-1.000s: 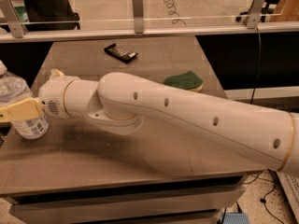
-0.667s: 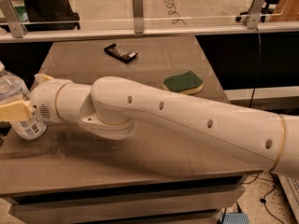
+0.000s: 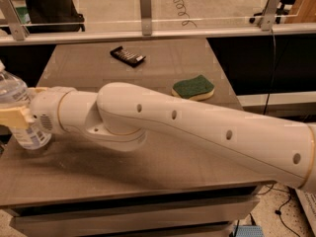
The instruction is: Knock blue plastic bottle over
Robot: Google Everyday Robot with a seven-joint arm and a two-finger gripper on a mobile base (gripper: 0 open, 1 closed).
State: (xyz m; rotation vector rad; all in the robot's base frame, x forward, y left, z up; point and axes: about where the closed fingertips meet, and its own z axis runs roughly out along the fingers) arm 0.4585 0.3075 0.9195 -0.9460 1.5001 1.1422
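The blue plastic bottle (image 3: 14,92) is a clear ribbed water bottle with a printed label. It stands at the table's far left edge and leans to the left, its top cut off by the frame edge. My gripper (image 3: 12,116), cream-coloured, lies across the front of the bottle at mid-height and touches it. My thick white arm (image 3: 197,132) reaches in from the lower right across the table to it.
A green sponge (image 3: 193,87) lies on the grey table (image 3: 163,58) at the right. A black flat device (image 3: 127,56) lies towards the back. A glass partition with metal posts (image 3: 145,6) runs behind the table. The table's left edge is under the bottle.
My arm has moved further left and barely moved the bottle. The bottle still sits at the left edge and leans about as much as before.
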